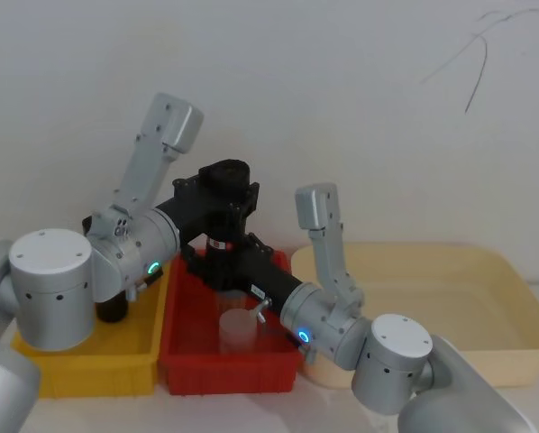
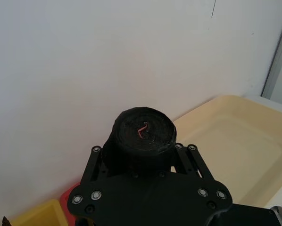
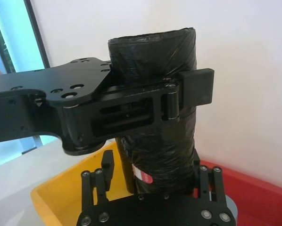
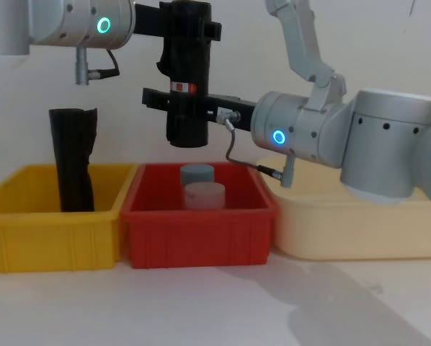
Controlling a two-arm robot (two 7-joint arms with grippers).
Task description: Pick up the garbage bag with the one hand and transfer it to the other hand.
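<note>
Head view: the garbage bag (image 1: 226,180) hangs upright above the red bin (image 1: 187,365), long axis running 12 to 6 o'clock.

Left wrist view: its coiled black end faces up.

Right wrist view: the left end effector (image 3: 153,89) clamps the wrinkled upper part. The right end effector (image 3: 152,162) straddles the lower part, spread, with a gap on one side.

Chest view: a red-and-white label band (image 4: 181,87) sits mid-roll.

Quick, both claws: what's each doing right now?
Left claw: closed on the garbage bag.
Right claw: around the bag's labelled lower part; grip cannot be told.
</note>
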